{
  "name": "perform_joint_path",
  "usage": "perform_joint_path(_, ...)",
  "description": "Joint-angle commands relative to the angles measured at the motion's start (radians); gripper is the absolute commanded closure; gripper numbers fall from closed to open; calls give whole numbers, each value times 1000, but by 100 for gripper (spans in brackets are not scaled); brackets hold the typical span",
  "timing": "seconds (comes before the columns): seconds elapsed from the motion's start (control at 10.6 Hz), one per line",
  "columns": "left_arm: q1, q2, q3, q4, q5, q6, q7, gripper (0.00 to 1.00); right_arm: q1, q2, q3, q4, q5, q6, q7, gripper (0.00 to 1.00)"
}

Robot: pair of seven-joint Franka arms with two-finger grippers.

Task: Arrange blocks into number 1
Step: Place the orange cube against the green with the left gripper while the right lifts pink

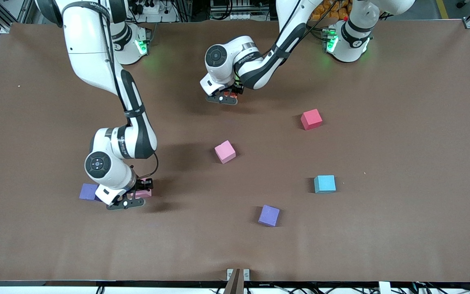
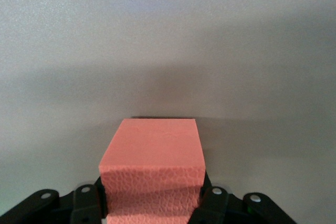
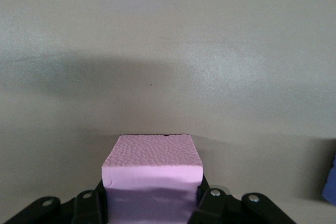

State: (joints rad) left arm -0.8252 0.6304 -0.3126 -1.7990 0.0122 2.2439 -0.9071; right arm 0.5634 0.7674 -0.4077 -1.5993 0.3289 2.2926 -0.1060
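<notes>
Wrist views are revealing hidden grips: left gripper (image 2: 149, 205) pinching orange block (image 2: 152, 156), right gripper (image 3: 152, 205) squeezing pink block (image 3: 152, 163) beside purple block (image 1: 88, 191).

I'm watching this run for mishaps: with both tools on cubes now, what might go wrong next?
The right tool is shut on a pink cube right beside a purple cube; lifting or turning might nudge that neighbour. The left tool grips its orange cube near one end, so it may twist or slip when set down.
</notes>
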Motion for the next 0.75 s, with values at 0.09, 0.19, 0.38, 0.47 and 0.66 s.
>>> perform_joint_path(0.09,12,-31,-11,-29,-31,5,19,0,-19,-63,3,42,13,-122,-23,100)
perform_joint_path(0.19,12,-31,-11,-28,-31,0,16,0,-17,-63,-3,58,12,-145,-23,100)
perform_joint_path(0.38,15,-53,0,-14,-29,-21,-7,0,-17,-79,-3,62,4,-151,-24,100)
perform_joint_path(0.47,35,-55,12,22,-25,-27,-33,0,-19,-103,-3,61,2,-156,-23,100)
perform_joint_path(0.66,87,-17,38,139,-17,-30,-87,0,-23,-149,-32,62,2,-171,-30,100)
